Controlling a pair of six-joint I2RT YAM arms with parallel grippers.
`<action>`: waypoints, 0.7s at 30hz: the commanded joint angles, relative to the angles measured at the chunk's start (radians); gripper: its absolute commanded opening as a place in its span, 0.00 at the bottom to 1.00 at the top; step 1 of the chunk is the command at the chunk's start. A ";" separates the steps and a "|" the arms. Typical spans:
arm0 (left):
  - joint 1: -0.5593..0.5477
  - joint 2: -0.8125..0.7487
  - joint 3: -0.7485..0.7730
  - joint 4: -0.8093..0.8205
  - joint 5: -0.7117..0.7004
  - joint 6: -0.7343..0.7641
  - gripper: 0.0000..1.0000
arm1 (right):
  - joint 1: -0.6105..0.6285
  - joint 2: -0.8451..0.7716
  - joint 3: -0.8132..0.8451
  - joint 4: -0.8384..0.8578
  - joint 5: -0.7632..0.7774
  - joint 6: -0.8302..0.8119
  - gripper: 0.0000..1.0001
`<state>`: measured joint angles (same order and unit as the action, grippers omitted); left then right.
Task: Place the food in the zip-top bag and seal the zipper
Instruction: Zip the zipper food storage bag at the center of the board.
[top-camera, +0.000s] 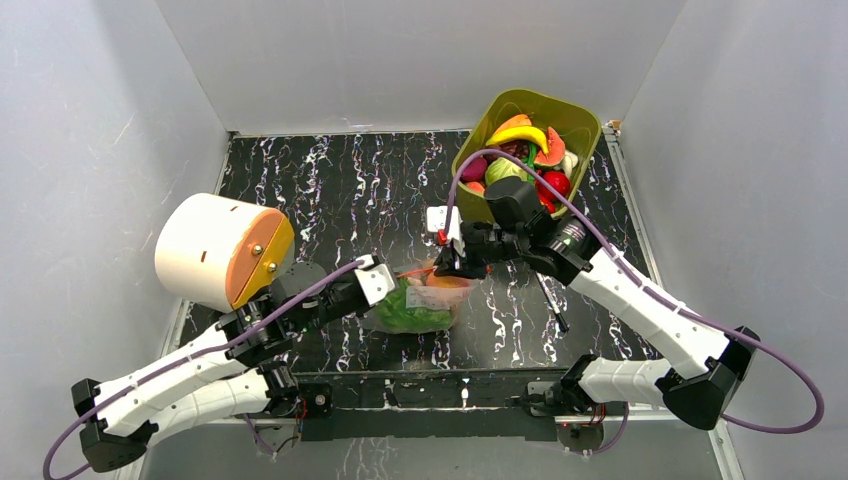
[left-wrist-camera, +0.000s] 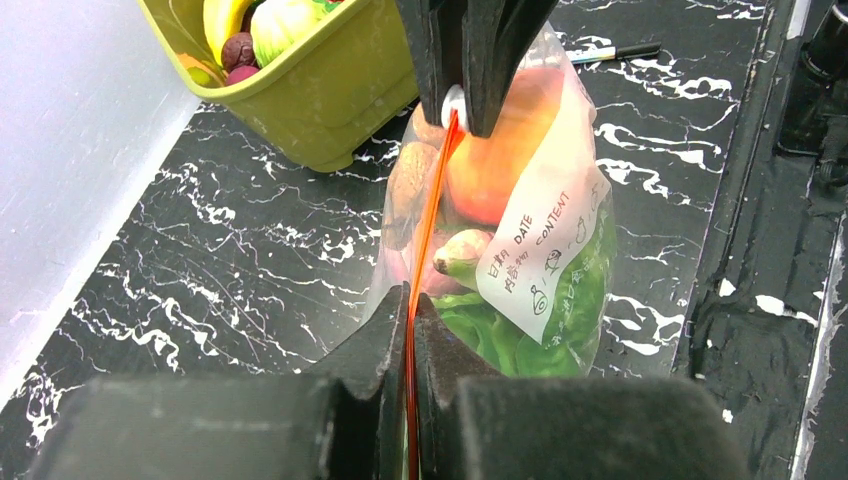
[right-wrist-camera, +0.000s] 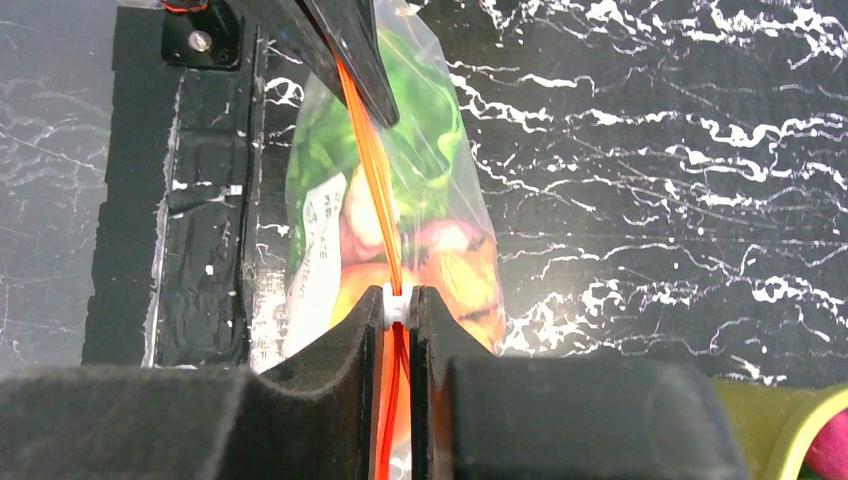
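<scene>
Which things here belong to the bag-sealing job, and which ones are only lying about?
Belong to the job:
- zip-top bag, with food inside
- zipper and white slider
- left gripper on the zipper, right gripper on the white slider

Lying about:
- green tub of other toys
- black pen
- white-and-orange drum

An olive-green tub (top-camera: 583, 120) stands at the far right corner of the black, white-veined surface (top-camera: 340, 190), its rim close to the pale walls (top-camera: 400, 60). A white drum (top-camera: 210, 250) with an orange end face sits at the left edge. A thin dark stick (top-camera: 551, 300), perhaps a pen, lies right of centre.
</scene>
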<state>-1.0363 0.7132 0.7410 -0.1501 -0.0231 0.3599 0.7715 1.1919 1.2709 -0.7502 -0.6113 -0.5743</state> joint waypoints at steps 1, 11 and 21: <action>0.008 -0.047 0.005 -0.070 -0.091 0.020 0.00 | -0.046 -0.044 0.001 -0.074 0.120 -0.010 0.00; 0.009 -0.051 0.014 -0.083 -0.114 0.027 0.00 | -0.056 -0.055 0.004 -0.092 0.143 -0.002 0.00; 0.008 -0.086 0.012 -0.099 -0.140 0.026 0.00 | -0.064 -0.078 -0.010 -0.086 0.248 0.072 0.00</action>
<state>-1.0363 0.6693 0.7410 -0.2173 -0.0879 0.3710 0.7364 1.1576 1.2602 -0.8116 -0.4889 -0.5411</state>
